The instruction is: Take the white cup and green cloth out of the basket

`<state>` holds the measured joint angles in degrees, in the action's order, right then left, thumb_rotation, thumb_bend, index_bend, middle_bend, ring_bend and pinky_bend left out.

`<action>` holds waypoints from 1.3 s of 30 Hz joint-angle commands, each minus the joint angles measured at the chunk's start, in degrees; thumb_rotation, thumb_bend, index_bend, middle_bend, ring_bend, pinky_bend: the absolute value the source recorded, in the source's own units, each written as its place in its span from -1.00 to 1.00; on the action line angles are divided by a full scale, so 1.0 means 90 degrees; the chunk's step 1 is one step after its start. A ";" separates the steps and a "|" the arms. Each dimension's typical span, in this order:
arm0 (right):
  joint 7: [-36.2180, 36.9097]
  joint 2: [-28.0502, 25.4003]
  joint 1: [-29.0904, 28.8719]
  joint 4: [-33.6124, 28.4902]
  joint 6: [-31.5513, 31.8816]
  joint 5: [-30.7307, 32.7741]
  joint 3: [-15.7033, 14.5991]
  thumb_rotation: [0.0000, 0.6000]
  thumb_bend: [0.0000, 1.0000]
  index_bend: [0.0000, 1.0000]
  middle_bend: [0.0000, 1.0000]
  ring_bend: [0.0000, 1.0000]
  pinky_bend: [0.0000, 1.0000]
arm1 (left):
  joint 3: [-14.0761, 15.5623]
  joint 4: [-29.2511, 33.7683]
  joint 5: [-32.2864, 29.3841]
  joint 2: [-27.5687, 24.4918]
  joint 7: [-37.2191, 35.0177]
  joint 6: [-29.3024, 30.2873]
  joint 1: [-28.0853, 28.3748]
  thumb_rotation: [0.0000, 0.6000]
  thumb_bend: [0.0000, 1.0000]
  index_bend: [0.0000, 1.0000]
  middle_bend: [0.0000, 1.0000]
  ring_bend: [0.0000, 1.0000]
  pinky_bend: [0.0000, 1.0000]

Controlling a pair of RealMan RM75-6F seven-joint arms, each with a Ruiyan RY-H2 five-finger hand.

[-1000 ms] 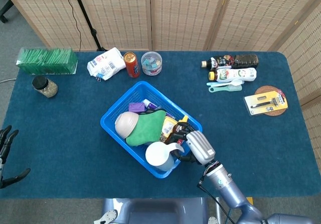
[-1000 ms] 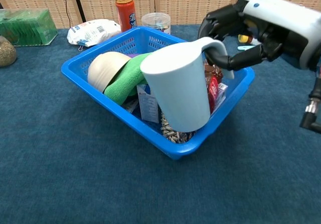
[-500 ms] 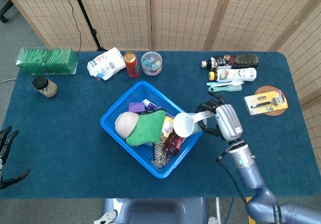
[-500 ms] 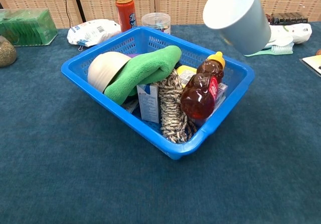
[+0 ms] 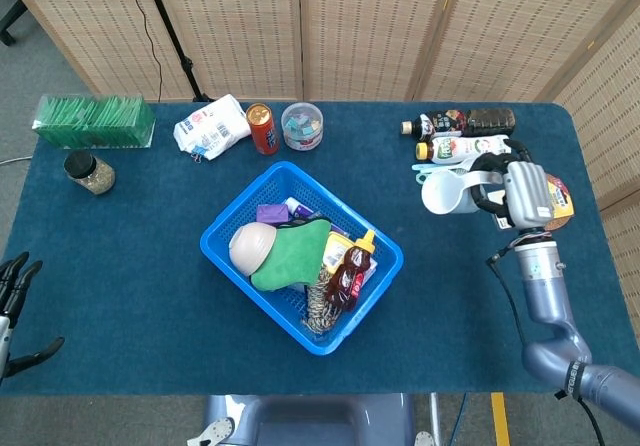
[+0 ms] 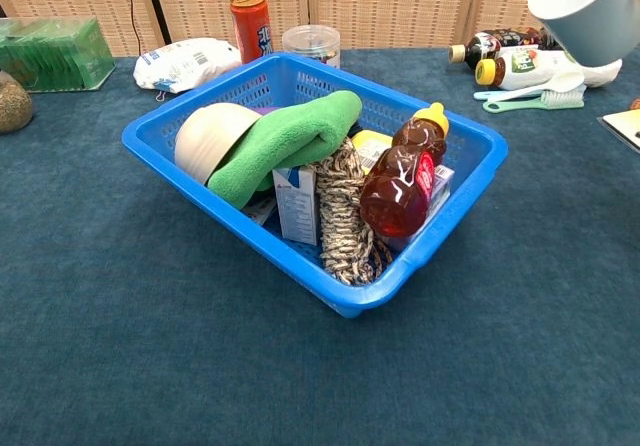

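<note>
We can read no word or number for certain. The white packet [image 6: 186, 61] at the back of the counter [image 6: 120, 366] carries blue print, too small to make out. The red can [image 6: 251, 24], the honey bottle [image 6: 400, 178] in the basket [image 6: 440, 236] and the white bottle [image 6: 530, 66] bear labels whose lettering stays blurred in both views.

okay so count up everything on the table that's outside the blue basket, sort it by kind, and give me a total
Bottles: 2
Brushes: 1
Cups: 1, the white cup held by the right hand
Cans: 1
Jars: 1
Round clear tubs: 1
White packets: 1
Green packs: 1
Carded tools: 1
Round mats: 1
Spoons: 1
Light-blue-handled things: 1
Total: 13
</note>
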<state>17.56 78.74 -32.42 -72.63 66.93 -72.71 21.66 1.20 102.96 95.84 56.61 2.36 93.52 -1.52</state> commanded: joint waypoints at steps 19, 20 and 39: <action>0.0695 0.0898 -0.0381 0.2426 -0.1335 -0.0694 -0.1287 1.00 0.11 -0.76 -0.72 -0.76 -0.98 | 0.0020 -0.0006 0.0009 -0.0031 -0.0051 -0.0033 0.0017 1.00 -1.00 -1.00 -1.00 -1.00 -1.00; 0.0624 0.0826 -0.0380 0.2339 -0.1367 -0.0703 -0.1310 1.00 0.11 -0.87 -0.85 -0.86 -1.00 | 0.0022 -0.0007 0.0012 -0.0033 -0.0058 -0.0031 0.0016 1.00 -1.00 -1.00 -1.00 -1.00 -1.00; -0.2581 -0.0824 0.0000 -0.0823 -0.0587 -0.0123 -0.1055 1.00 -0.82 -1.00 -1.00 -1.00 -1.00 | 0.0042 -0.0043 0.0075 -0.0056 -0.0113 0.0027 -0.0003 1.00 -1.00 -1.00 -1.00 -1.00 -1.00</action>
<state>-1.56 73.80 -32.68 -76.75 61.45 -75.26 11.84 1.58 102.58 96.51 56.11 1.34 93.76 -1.55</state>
